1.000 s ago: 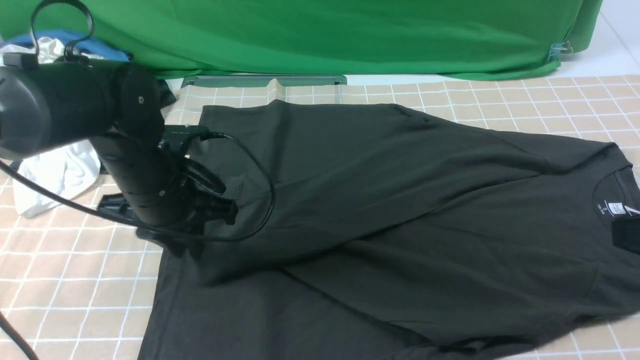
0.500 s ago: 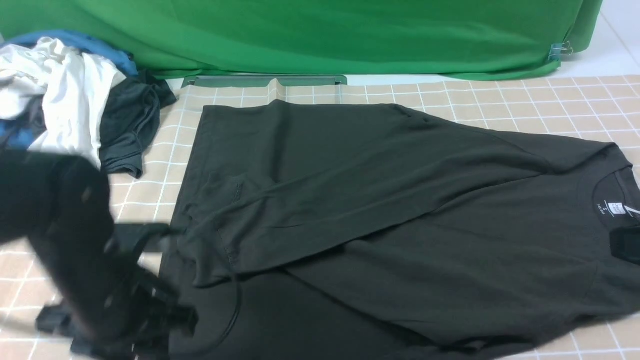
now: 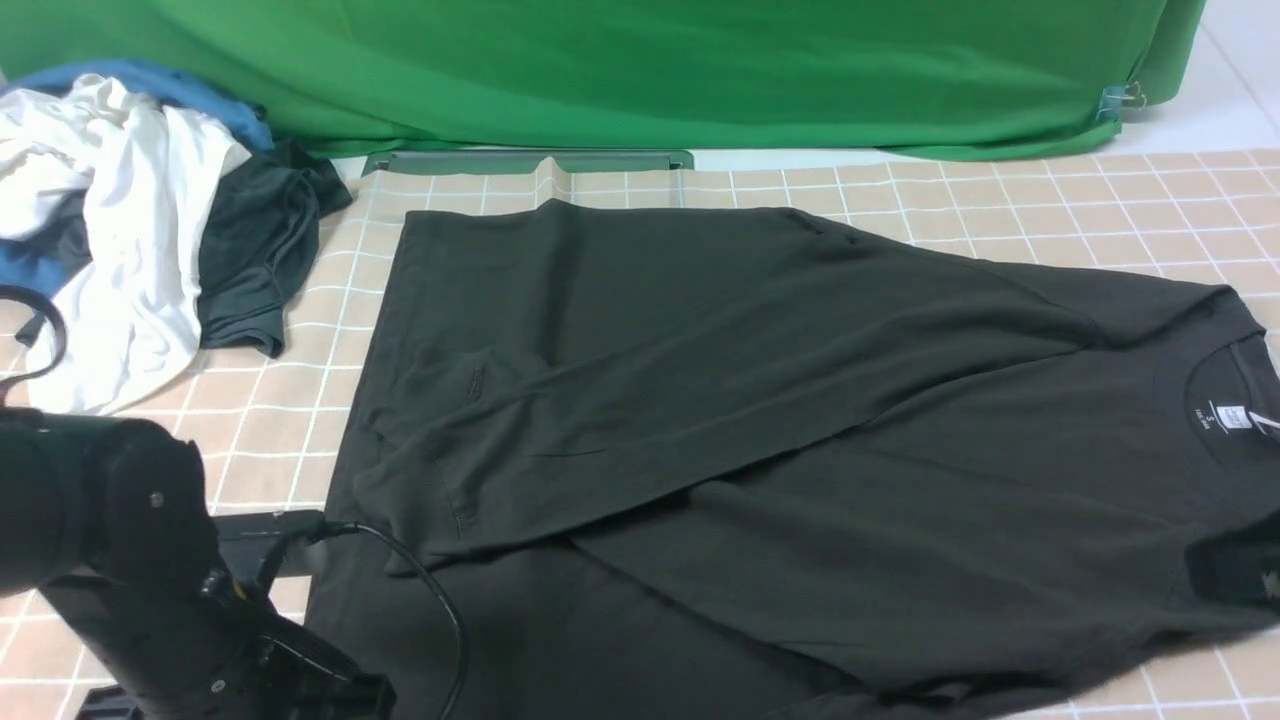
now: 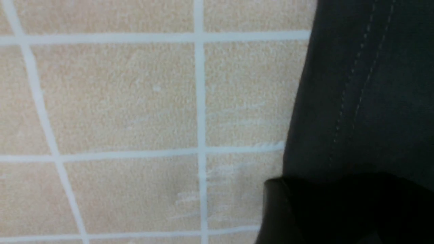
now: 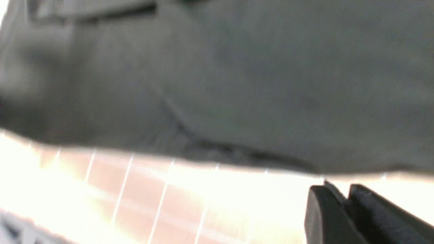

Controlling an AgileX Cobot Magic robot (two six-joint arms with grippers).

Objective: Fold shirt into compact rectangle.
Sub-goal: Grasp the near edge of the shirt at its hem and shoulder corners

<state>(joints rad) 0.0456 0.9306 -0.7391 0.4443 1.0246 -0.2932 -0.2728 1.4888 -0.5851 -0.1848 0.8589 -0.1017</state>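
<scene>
Lying flat, shirt point(image 3: 760, 400) long axis runs L-R, collar point(image 3: 1190, 385) at right.

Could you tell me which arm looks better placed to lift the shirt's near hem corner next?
Left, probably. The left gripper sits by the near left corner of the shirt, with the stitched hem right beside it in its wrist view. The right gripper is at the collar end.

The shirt point(image 3: 800, 420) lies spread on the tabletop point(image 3: 1100, 200) before me, its collar point(image 3: 1200, 365) at right just behind my right hand point(image 3: 1235, 570), the clothes pile point(image 3: 150, 230) far left behind my left arm point(image 3: 120, 530), the curtain point(image 3: 640, 70) behind everything.
</scene>
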